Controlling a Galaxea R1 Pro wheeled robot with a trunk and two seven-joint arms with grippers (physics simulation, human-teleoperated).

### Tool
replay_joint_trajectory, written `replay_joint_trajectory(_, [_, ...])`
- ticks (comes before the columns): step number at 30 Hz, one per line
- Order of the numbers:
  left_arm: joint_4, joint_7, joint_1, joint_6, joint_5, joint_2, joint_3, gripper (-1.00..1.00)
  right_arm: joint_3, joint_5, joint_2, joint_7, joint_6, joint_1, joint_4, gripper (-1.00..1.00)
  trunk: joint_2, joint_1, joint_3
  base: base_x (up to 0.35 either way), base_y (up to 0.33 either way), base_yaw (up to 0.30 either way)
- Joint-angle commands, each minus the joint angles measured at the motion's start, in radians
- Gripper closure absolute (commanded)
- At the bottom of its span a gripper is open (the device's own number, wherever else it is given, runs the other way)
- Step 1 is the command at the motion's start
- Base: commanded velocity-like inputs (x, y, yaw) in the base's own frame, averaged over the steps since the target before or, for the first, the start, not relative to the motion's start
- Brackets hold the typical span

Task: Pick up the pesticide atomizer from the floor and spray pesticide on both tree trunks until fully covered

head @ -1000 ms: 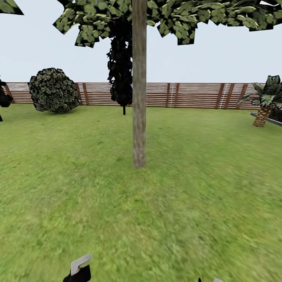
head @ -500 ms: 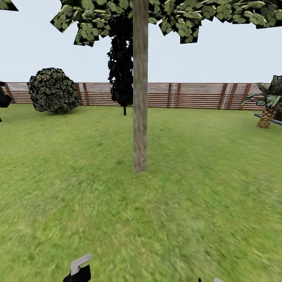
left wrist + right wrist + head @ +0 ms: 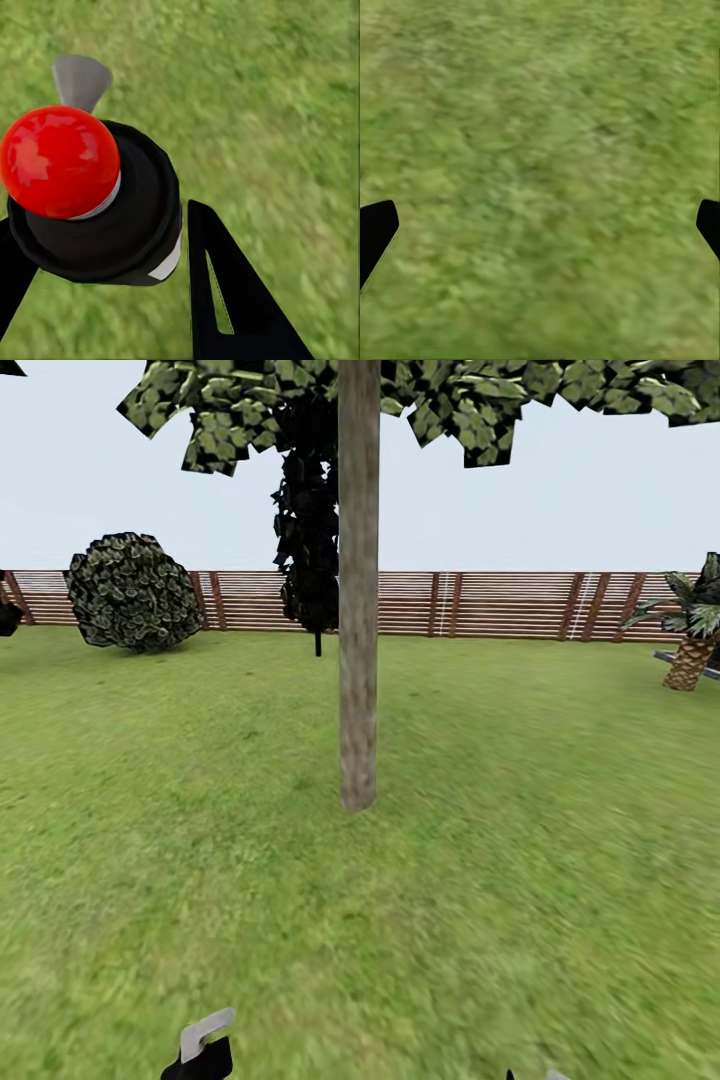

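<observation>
Head view first: a thick, straight grey-brown tree trunk [image 3: 357,590] stands dead centre on the green grass lawn [image 3: 520,840], its mottled leafy crown [image 3: 440,395] spreading across the top. Behind it sits a near-black conifer [image 3: 308,520], then the brown fence of horizontal wooden slats [image 3: 500,603]. A round, speckled bush [image 3: 133,592] sits by the fence to the left; a short palm [image 3: 692,635] at the far right.

Down at the bottom edge, the left gripper [image 3: 200,1050] carries something black with a pale grey tab. Over to the left wrist camera: the black fingers [image 3: 232,300] are clamped around the pesticide atomizer [image 3: 97,202], a black round body capped with a glossy red knob, grey nozzle poking out beyond.

Right wrist camera: the right gripper [image 3: 540,232] is spread wide, fingertips [image 3: 375,229] at both edges, just grass between them.
</observation>
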Motion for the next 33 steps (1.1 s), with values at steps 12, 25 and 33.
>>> replay_joint_trajectory(12, [0.0, 0.005, -0.001, -0.003, 0.006, 0.0, -0.008, 1.0, 0.004, -0.006, 0.0, -0.001, -0.004, -0.001, 0.0, -1.0, -0.002, 0.001, -0.002, 0.335, 0.0, 0.0])
replay_joint_trajectory(25, [0.0, 0.005, -0.001, -0.003, 0.006, 0.0, -0.008, 1.0, 0.004, -0.006, 0.0, -0.001, -0.004, -0.001, 0.0, -1.0, -0.002, 0.001, -0.002, 0.335, 0.0, 0.0])
replay_joint_trajectory(33, [0.0, 0.005, -0.001, -0.003, 0.006, 0.0, -0.008, 1.0, 0.004, -0.006, 0.001, -0.001, -0.004, -0.001, 0.001, -1.0, -0.002, 0.001, -0.002, 0.335, 0.0, 0.0])
